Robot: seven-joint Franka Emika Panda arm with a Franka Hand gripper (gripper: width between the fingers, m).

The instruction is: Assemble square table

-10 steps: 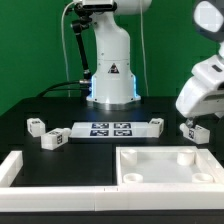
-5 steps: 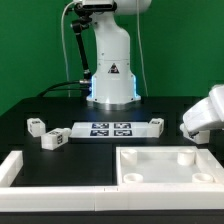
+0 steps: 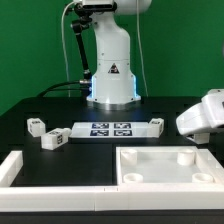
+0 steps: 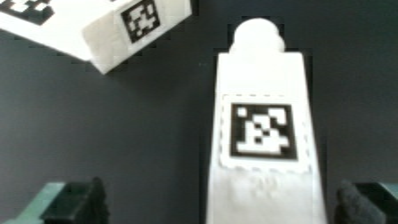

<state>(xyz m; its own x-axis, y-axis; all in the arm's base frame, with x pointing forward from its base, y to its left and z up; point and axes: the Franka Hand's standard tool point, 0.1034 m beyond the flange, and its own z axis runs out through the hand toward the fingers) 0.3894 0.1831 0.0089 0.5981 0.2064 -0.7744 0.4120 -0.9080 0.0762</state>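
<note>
The square table's slab [image 3: 150, 172] lies underside up on the black bench [image 3: 100, 152], at the exterior view's right. Beside it, a tagged leg [image 4: 262, 120] lies flat between the gripper's [image 4: 217, 203] released, spread jaws. A green backdrop [image 3: 30, 50] stands behind.

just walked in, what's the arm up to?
The gripper is open and low over one table leg, with a finger on each side, not yet closed. The square tabletop lies underside up with no leg fitted in the sockets in view. Other legs lie loose near the marker board.
</note>
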